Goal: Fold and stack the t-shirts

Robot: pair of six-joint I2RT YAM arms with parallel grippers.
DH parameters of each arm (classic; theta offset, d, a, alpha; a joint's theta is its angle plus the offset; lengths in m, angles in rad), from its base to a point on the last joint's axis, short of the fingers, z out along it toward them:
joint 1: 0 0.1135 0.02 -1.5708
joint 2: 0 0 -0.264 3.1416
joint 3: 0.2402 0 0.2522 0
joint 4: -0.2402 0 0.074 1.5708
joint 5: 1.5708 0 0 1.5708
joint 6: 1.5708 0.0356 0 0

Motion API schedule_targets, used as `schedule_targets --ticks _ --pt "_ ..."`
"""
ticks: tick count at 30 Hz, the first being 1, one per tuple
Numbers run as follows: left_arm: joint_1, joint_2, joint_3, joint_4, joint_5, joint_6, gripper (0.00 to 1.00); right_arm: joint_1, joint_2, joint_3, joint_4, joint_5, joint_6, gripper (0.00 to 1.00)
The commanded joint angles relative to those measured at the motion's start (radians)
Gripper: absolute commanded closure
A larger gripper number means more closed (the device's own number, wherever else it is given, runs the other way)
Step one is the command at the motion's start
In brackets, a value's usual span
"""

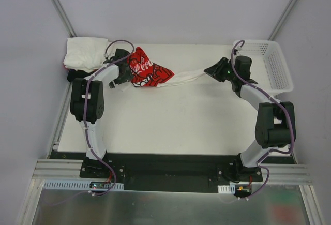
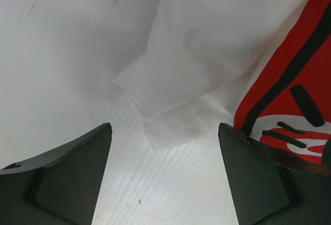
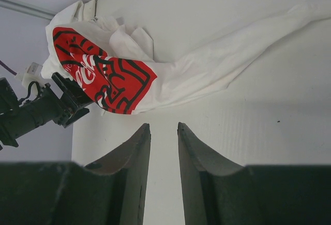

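- left gripper (image 2: 164, 126): jaws wide, nothing between them; red-printed white shirt (image 2: 315, 75) against one finger.
- right gripper (image 3: 163, 126): jaws narrow, empty.
- red-printed white shirt stretched across the table (image 1: 170, 121) between grippers; white shirts (image 1: 85, 53) piled far-left.

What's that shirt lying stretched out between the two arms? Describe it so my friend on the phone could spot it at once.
Start at the white table and look along its far side. There a white t-shirt lies pulled out into a long strip running left to right. Unlike the white heap in the far left corner, it bears a big red print with black lines and white lettering.
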Motion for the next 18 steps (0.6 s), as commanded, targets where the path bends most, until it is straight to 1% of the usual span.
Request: schedule_targets --ticks 1,3,7,10,14,16,17,18 --pt "0.009 0.037 0.046 -0.076 0.029 0.041 0.17 -0.012 -0.023 0.026 0.039 -0.025 0.014 0.69" --pt "0.009 0.052 0.073 -0.099 0.028 0.057 0.16 -0.012 -0.011 0.037 0.045 -0.034 0.028 0.69" --pt "0.010 0.080 0.102 -0.096 0.035 0.147 0.15 -0.012 -0.004 0.036 0.061 -0.040 0.040 0.69" --pt "0.012 0.105 0.138 -0.103 0.084 0.199 0.16 -0.012 -0.003 0.036 0.068 -0.045 0.049 0.69" --pt "0.009 0.109 0.171 -0.148 0.086 0.212 0.17 -0.022 -0.011 0.029 0.070 -0.045 0.055 0.69" --pt "0.010 0.126 0.191 -0.190 0.084 0.213 0.22 -0.029 -0.020 0.025 0.073 -0.043 0.062 0.69" --pt "0.010 0.129 0.203 -0.201 0.078 0.215 0.26 -0.029 -0.021 0.023 0.078 -0.046 0.068 0.69" --pt "0.009 0.131 0.207 -0.208 0.078 0.215 0.33 -0.034 -0.027 0.023 0.081 -0.049 0.069 0.69"
